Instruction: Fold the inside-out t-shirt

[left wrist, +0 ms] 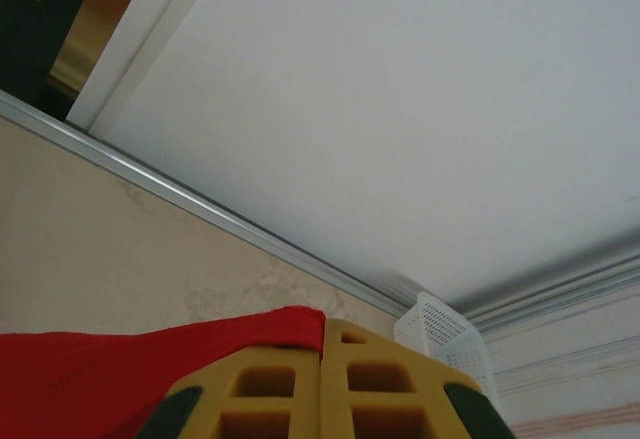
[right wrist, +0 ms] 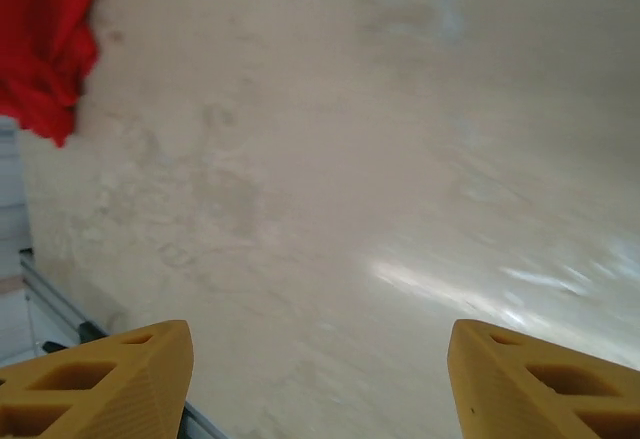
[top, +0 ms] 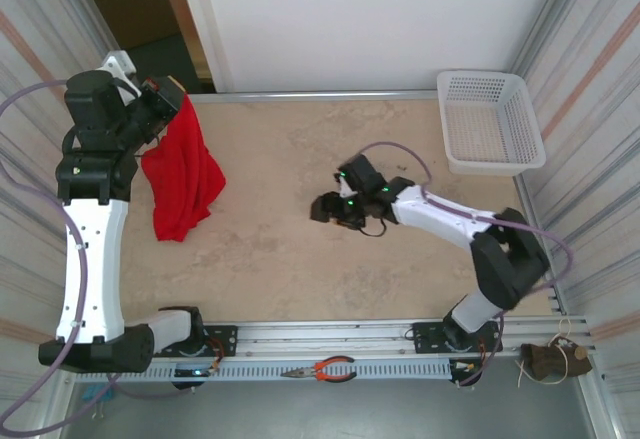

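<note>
The inside-out t-shirt [top: 180, 174] is bright red and hangs in a crumpled bunch over the table's left side, its lower end near the surface. My left gripper [top: 172, 99] is raised at the far left and shut on the shirt's top edge. In the left wrist view the yellow fingertips [left wrist: 345, 344] press together with a fold of the red t-shirt [left wrist: 150, 359] pinched between them. My right gripper [top: 326, 209] is low over the middle of the table, open, well to the right of the shirt. In the right wrist view its gripper [right wrist: 320, 369] is spread wide over bare table, with the t-shirt [right wrist: 40, 49] at the upper left.
A white mesh basket [top: 490, 124] sits at the table's back right corner, and the basket [left wrist: 440, 334] also appears in the left wrist view. Orange-handled pliers [top: 322, 369] lie on the front rail between the arm bases. Walls close in the back and both sides.
</note>
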Tool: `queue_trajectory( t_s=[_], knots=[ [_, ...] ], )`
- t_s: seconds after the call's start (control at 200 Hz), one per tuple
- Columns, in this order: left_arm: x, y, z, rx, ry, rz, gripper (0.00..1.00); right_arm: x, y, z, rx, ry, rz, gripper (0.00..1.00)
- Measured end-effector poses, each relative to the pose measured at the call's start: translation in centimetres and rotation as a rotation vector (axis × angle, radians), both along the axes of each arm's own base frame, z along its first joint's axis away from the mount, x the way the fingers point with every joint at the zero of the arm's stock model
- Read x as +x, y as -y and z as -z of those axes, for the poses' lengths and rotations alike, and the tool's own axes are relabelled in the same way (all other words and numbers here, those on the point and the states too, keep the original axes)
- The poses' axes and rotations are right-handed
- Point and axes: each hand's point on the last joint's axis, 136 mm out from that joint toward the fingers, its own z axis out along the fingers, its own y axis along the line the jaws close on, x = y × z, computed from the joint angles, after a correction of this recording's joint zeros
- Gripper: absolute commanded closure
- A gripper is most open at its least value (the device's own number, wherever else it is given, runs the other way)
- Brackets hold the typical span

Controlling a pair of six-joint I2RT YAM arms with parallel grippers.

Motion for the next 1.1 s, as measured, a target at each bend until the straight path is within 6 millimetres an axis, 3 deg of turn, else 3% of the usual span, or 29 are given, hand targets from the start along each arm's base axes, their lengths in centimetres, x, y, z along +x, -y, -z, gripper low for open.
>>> queue_trajectory(
  t_s=[0.16,0.296,0.541,0.706,0.937,1.102],
  knots=[
    [-0.3,0.3,-1.1,-0.01,0.027,0.008,1.0,3.7,-5.8,-1.2,0.076,0.065,-0.046,0.32],
    [-0.3,0.5,-1.3,-0.014,0.03,0.013,1.0,5.4,-9.5,0.1,0.117,0.051,-0.088,0.32],
    [-0.4,0.5,-1.5,-0.014,0.034,0.013,1.0,5.0,-17.5,5.7,0.151,-0.044,-0.174,0.4],
    [-0.6,0.7,-1.6,-0.015,0.038,0.019,1.0,4.7,-21.8,6.6,0.171,-0.056,-0.207,0.49],
    [-1.2,0.8,-1.7,-0.026,0.042,0.019,1.0,5.8,-26.0,5.5,0.213,-0.024,-0.22,0.53],
    [-1.8,0.8,-1.4,-0.042,0.039,0.022,1.0,6.5,-26.1,6.9,0.154,-0.023,-0.186,0.57]
  ],
)
